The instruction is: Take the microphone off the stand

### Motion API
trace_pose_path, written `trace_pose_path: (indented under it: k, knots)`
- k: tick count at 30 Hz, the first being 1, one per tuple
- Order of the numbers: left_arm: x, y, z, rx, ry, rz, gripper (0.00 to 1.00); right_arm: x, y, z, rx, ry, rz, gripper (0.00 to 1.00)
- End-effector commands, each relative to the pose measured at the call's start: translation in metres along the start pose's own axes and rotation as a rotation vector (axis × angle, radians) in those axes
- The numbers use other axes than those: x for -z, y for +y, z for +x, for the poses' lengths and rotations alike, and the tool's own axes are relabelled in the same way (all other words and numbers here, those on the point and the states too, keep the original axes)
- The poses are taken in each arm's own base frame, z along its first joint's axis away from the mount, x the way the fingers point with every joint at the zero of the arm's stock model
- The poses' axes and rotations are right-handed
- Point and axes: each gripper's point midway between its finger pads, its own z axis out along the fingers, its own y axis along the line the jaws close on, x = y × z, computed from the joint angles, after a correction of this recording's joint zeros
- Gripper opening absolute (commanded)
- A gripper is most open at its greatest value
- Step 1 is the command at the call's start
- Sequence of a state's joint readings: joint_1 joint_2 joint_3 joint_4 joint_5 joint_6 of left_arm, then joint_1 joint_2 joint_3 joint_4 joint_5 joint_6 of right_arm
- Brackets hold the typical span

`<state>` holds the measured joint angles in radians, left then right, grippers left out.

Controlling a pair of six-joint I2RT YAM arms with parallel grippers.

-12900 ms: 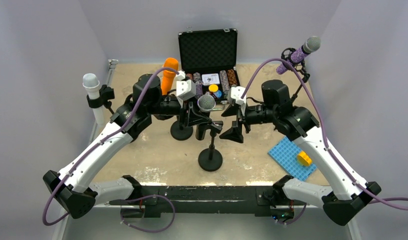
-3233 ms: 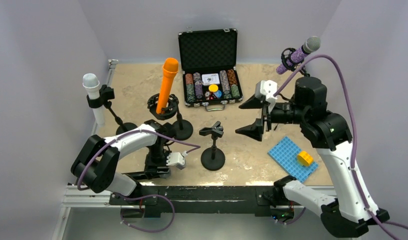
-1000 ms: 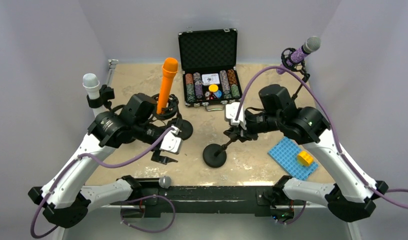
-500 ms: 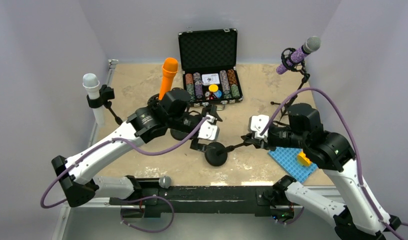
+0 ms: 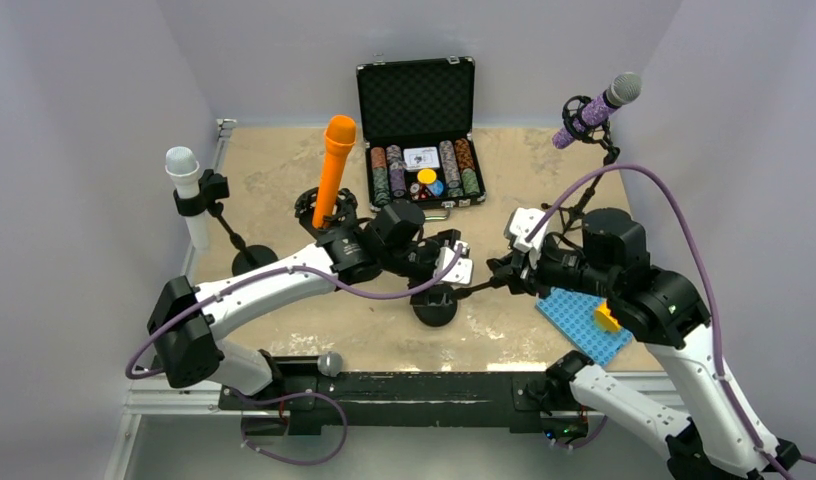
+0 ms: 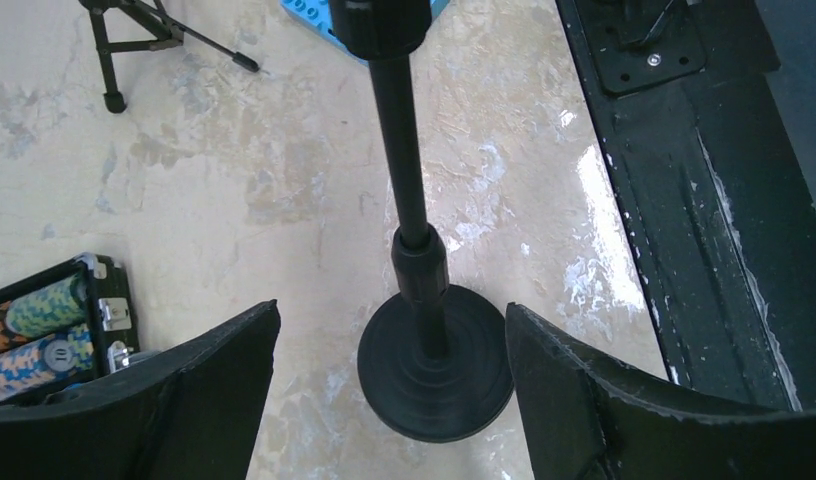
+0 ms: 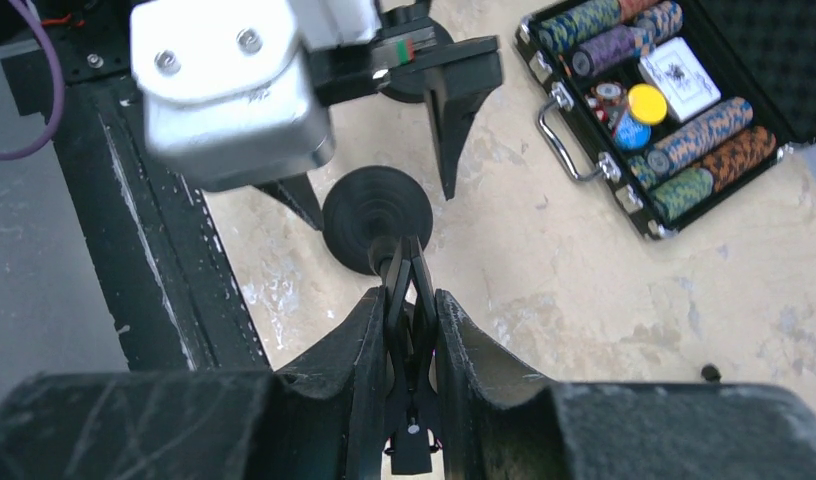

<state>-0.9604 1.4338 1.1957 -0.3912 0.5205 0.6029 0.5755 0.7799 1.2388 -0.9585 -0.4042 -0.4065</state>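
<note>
The microphone (image 5: 330,363), with its silver mesh head, lies on the black front rail, off the stand. The black stand (image 5: 436,305) leans to the right on its round base (image 6: 436,365). My right gripper (image 5: 496,280) is shut on the stand's top clip (image 7: 411,330); the wrist view shows both fingers pressing the clip's arms. My left gripper (image 6: 392,320) is open, its fingers pointing toward the base and pole (image 6: 404,150) without touching them. In the top view it (image 5: 442,283) hovers well above the base.
An orange microphone (image 5: 334,165), a white one (image 5: 184,185) and a purple one (image 5: 596,108) sit in other stands. An open poker chip case (image 5: 416,105) stands at the back. A blue plate (image 5: 574,310) with a yellow brick (image 5: 609,317) lies right of the stand.
My left arm swung right from the front left to reach toward the stand's base. My right gripper pulled the clip right, leaning the stand over.
</note>
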Motion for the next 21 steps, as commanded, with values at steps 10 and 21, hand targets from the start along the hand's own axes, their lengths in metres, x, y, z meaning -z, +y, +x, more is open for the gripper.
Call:
trace_pose_path:
  k: [10,21]
  knots:
    - [-0.012,0.03,-0.015,0.224,-0.231,-0.256,0.69,0.003,-0.019,0.012,-0.12,0.156,0.066,0.0]
    - [-0.036,-0.013,0.011,0.226,-0.246,-0.08,0.54,0.005,-0.022,0.019,-0.186,0.182,0.1,0.0]
